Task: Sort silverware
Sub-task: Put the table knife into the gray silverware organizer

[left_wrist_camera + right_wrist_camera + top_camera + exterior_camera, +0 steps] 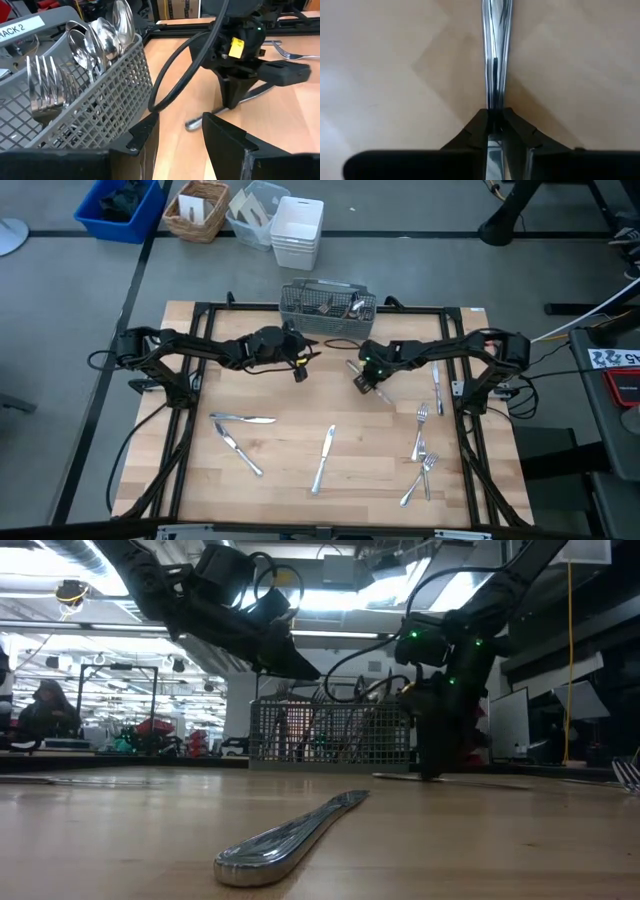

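Silver utensil handle lies flat on the table just in front of the caddy, long axis running straight away from the right gripper. Narrow fingers pinch its near end, pointing straight down. Left gripper hovers beside the caddy, fingers apart, empty. Right arm clearly has this piece; a lift looks next.

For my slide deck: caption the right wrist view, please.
Right gripper pinching a silver utensil handle lying on the wooden table.
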Robot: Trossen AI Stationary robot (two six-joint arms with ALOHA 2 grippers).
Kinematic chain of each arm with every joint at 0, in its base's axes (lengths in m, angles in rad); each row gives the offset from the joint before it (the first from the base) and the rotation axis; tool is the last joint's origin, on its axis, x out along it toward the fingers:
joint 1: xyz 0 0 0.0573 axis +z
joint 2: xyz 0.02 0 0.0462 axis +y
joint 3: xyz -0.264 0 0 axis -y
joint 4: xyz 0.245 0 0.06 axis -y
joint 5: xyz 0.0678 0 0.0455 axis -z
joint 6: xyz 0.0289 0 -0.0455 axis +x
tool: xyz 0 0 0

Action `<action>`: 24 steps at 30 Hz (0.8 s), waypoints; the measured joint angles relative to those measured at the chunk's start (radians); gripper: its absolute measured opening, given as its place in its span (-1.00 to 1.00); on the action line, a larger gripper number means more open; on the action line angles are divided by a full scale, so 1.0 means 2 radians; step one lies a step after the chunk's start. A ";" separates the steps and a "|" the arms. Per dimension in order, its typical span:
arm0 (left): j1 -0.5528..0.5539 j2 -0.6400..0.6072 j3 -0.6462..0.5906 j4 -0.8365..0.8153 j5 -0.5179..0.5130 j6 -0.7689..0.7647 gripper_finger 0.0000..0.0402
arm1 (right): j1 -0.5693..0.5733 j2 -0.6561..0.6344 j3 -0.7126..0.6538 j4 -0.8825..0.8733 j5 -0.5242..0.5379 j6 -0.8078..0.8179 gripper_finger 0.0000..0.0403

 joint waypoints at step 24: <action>-0.068 0.000 0.000 -0.076 0.001 0.052 -0.30 | 0.000 -0.001 0.019 0.083 -0.119 -0.018 -0.76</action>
